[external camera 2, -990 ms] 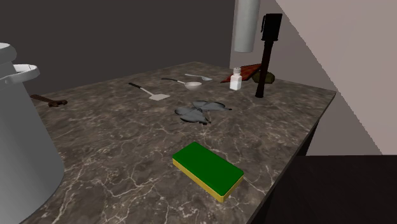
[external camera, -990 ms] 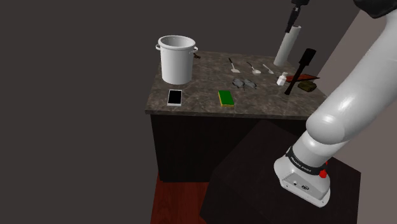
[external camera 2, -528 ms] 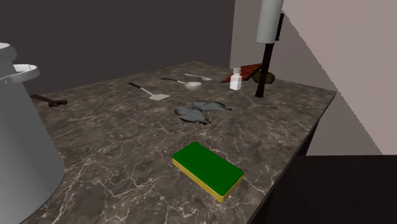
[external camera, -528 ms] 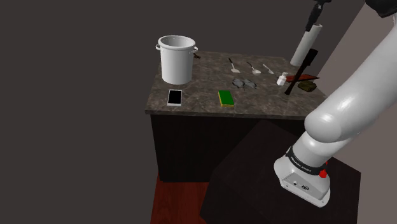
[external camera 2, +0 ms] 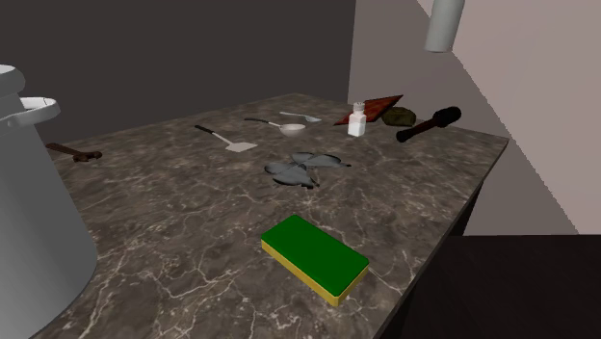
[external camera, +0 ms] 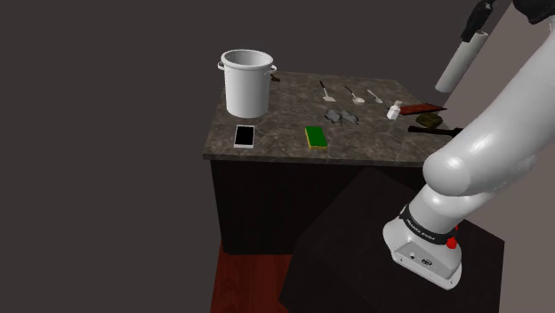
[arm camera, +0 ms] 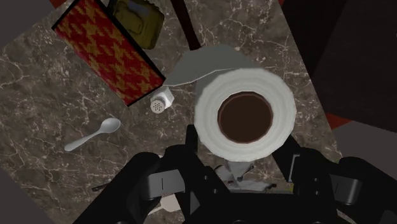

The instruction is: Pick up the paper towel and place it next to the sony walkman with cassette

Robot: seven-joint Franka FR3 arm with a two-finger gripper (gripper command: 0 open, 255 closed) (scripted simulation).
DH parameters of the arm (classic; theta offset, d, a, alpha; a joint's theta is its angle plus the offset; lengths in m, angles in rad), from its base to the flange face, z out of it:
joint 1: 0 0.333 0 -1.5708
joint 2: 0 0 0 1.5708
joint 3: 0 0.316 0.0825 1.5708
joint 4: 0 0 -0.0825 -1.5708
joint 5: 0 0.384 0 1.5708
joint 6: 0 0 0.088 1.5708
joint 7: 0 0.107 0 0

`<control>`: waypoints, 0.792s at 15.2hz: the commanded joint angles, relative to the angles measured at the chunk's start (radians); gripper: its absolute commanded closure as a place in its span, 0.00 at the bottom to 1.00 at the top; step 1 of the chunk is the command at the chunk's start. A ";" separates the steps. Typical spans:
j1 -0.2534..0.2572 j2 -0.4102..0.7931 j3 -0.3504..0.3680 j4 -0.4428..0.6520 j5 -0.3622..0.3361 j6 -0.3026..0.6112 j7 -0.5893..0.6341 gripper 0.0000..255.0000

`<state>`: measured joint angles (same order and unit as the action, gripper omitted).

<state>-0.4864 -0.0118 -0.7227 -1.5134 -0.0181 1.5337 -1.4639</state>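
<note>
- The gripper is clamped on the paper towel roll. One black finger presses on each side of the white roll, and its brown core faces the wrist camera.
- In the shoulder view the roll hangs tilted in the air from the gripper, clear of the marble counter and above its end on that view's right.
- Below the roll, the wrist view shows a small white shaker, a red patterned board and a white spoon.
- Touching the board's far corner lies an olive-green flat device. It seems to be the walkman, though its details are too small to tell.
- In the second exterior view a black club-shaped tool lies on its side just beside the walkman.
- Further along the counter are a grey crumpled item, a green and yellow sponge, a white phone and a large white pot.
</note>
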 commanded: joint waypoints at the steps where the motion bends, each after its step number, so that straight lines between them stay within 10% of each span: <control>1: -0.026 0.017 -0.027 0.031 0.013 -0.018 -0.054 1.00; 12: -0.319 0.279 -0.167 0.365 0.233 -0.179 -0.416 1.00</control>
<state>-0.7610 0.2298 -0.8802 -1.1919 0.1816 1.3742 -1.8379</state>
